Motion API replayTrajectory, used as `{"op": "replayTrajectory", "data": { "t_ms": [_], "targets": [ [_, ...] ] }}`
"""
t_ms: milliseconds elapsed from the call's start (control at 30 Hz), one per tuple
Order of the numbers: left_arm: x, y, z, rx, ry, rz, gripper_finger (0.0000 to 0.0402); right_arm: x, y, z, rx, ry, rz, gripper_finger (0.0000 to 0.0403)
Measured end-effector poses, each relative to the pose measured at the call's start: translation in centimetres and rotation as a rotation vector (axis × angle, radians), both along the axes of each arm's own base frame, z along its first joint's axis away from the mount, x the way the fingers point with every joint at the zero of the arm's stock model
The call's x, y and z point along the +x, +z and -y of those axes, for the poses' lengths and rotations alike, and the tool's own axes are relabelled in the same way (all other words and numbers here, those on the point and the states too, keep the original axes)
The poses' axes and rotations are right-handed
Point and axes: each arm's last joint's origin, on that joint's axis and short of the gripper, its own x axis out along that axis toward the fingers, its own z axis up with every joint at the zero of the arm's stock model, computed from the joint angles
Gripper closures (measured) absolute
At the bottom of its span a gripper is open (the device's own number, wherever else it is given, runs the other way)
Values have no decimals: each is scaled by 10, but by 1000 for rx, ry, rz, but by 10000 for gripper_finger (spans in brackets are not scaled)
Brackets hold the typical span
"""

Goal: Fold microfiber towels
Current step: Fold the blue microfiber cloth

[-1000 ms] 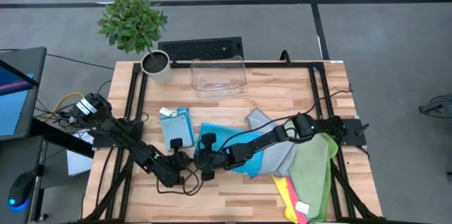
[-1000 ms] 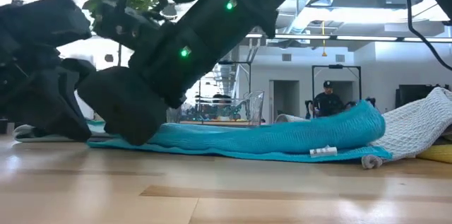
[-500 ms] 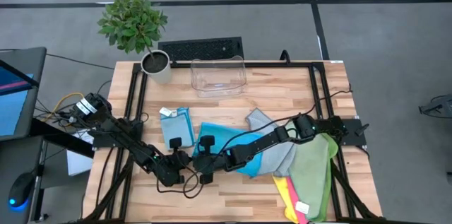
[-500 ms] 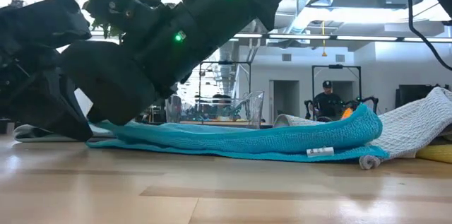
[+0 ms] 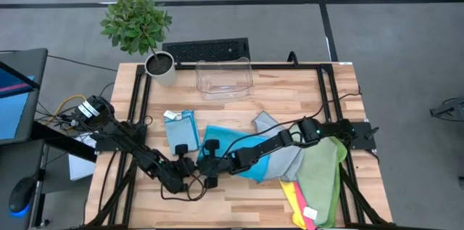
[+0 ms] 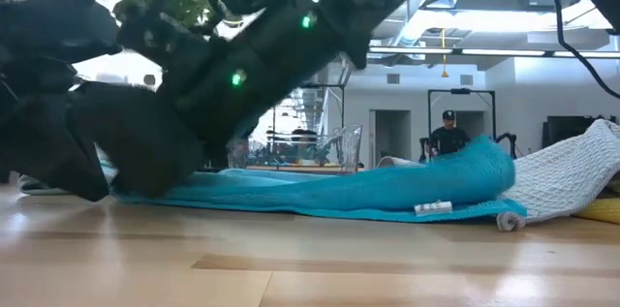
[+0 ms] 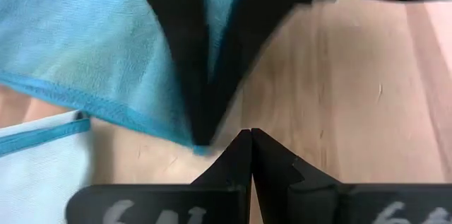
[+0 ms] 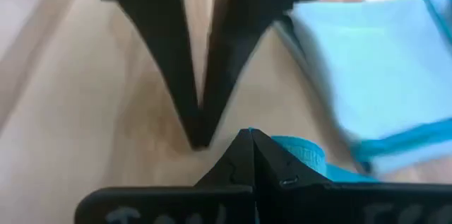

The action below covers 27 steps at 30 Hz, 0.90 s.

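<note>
I see a grey tiled floor (image 5: 377,34) around the light wooden table (image 5: 290,92). Beyond the table's far edge, a white-walled room (image 6: 542,89) has long ceiling lights (image 6: 455,51), and a person (image 6: 448,138) sits there.

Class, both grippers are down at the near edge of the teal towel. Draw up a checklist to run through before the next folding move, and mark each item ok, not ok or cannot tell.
1. Left gripper shut: ok, its fingers meet in the left wrist view.
2. Right gripper shut on the teal towel: ok, a teal hem shows at its fingertips in the right wrist view.
3. Left gripper holding the teal towel too: cannot tell, its tips sit at the hem.
4. Teal towel lying flat: not ok, it humps up in the low view.
5. Folded light blue towel out of the way: cannot tell, it lies right beside the teal one.
6. Pale green towel off the teal one: ok.
</note>
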Motion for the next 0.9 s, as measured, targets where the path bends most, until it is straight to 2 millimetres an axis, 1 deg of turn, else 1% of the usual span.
{"op": "replayTrajectory", "data": {
  "t_ms": [33,167,233,367,433,567,733,900],
  "targets": [
    [0,1,0,10,0,-12,401,-1,-3,0,-1,-7,-1,387],
    [2,7,2,74,3,-35,401,-1,-3,0,-2,-7,-14,388],
    [-1,10,0,133,13,-52,401,-1,-3,0,-3,-8,-14,388],
    [-9,10,-7,256,93,6,401,-1,-3,0,-3,-7,-16,385],
    [-11,6,-8,240,81,30,401,-2,-3,0,-3,-7,-17,385],
    [-11,-2,-5,150,-4,104,401,-2,-4,0,-3,-7,-18,387],
    [-10,-5,-11,187,-13,128,401,-2,-4,0,0,-10,-20,384],
    [-1,-3,-20,230,-54,109,401,-3,-5,1,-8,-21,-29,386]
  ]
}}
